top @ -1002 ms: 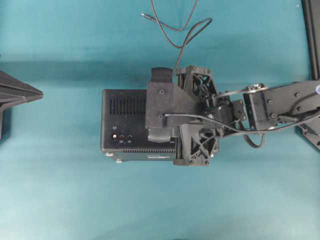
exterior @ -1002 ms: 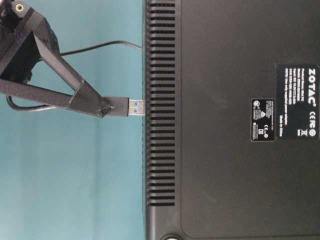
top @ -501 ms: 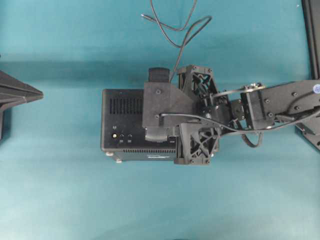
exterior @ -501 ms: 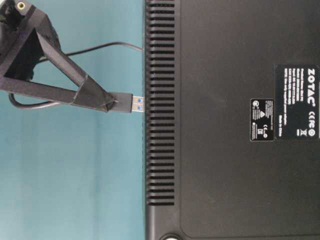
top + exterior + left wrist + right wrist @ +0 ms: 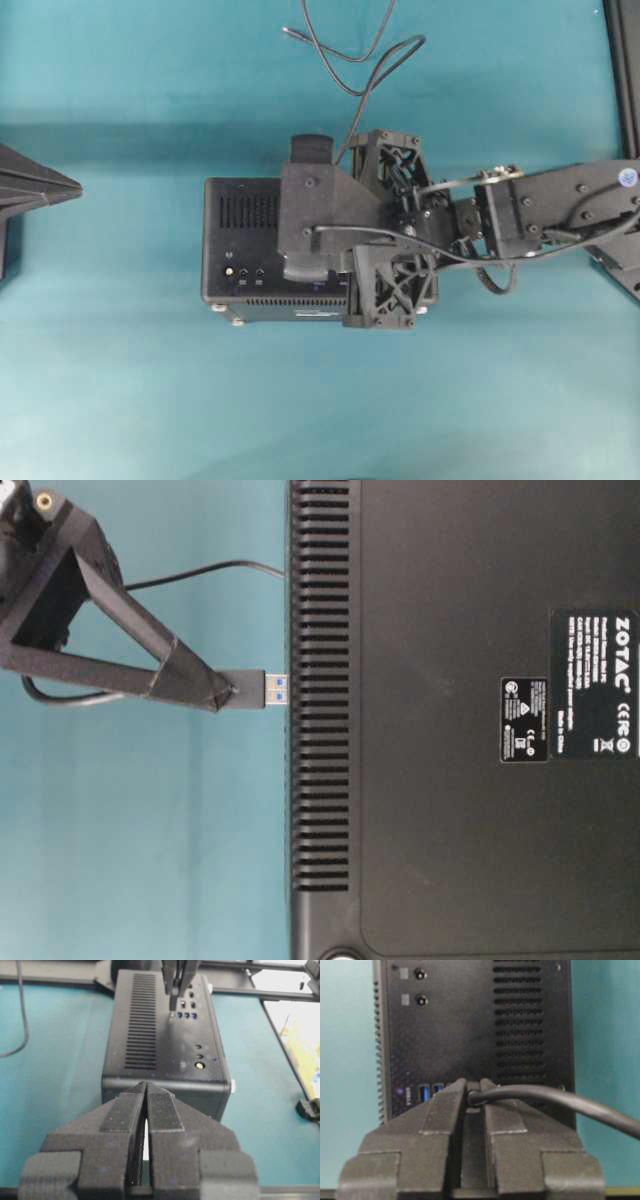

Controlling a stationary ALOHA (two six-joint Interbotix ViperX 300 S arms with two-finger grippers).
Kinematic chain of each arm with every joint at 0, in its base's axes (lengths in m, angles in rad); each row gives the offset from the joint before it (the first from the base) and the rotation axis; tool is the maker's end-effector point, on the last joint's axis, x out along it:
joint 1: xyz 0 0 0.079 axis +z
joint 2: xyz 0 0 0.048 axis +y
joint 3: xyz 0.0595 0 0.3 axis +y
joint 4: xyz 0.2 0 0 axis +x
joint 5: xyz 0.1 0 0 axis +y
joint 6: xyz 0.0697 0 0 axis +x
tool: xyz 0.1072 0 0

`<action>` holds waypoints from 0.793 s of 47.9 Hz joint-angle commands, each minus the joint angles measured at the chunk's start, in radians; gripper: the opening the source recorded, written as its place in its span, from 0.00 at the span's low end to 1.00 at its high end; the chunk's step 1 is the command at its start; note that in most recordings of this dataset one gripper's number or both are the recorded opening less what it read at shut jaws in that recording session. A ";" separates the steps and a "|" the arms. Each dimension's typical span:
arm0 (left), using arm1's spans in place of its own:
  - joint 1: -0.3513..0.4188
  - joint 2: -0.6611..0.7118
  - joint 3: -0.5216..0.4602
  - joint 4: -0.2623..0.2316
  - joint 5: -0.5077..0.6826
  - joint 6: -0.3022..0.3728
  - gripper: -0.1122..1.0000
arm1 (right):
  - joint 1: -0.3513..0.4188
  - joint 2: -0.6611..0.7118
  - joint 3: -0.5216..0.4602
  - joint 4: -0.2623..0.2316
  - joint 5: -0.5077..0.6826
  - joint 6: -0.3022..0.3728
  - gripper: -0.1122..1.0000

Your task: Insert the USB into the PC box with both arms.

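- Since 1 second ago the USB [image 5: 262, 687] has edged closer to the PC box [image 5: 480, 730]; its metal tip now meets the box's vented face.
- Left pincer [image 5: 145, 1091]: pressed together, holding nothing, well clear of the box.
- Right pincer [image 5: 472, 1091]: pinching the USB above the blue ports [image 5: 430, 1092].
- Cable [image 5: 350, 60] trails across the teal tabletop [image 5: 120, 380] beyond.

A teal table [image 5: 120, 380] bears a black frame [image 5: 622, 60] at its edge.
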State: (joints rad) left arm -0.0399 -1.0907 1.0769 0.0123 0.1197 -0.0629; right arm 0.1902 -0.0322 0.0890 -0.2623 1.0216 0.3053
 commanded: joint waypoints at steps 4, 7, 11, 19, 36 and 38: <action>-0.002 0.006 -0.011 0.002 -0.005 0.000 0.10 | -0.041 0.005 -0.014 0.006 0.012 -0.015 0.18; -0.002 0.006 -0.011 0.002 -0.006 0.000 0.10 | -0.037 0.008 -0.011 0.017 0.011 -0.014 0.18; -0.002 0.006 -0.011 0.003 -0.005 0.000 0.10 | -0.029 0.014 -0.009 0.034 0.008 -0.014 0.18; -0.002 0.006 -0.009 0.003 -0.006 0.000 0.10 | -0.012 0.015 -0.014 0.055 0.006 -0.012 0.18; -0.002 0.002 -0.006 0.002 -0.005 0.000 0.10 | -0.005 0.012 -0.009 0.081 0.003 -0.009 0.18; -0.002 0.002 -0.005 0.002 -0.005 0.000 0.10 | -0.003 0.011 -0.003 0.086 0.000 -0.009 0.18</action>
State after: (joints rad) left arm -0.0399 -1.0937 1.0830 0.0123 0.1197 -0.0629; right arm 0.1825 -0.0184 0.0736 -0.1871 1.0216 0.3053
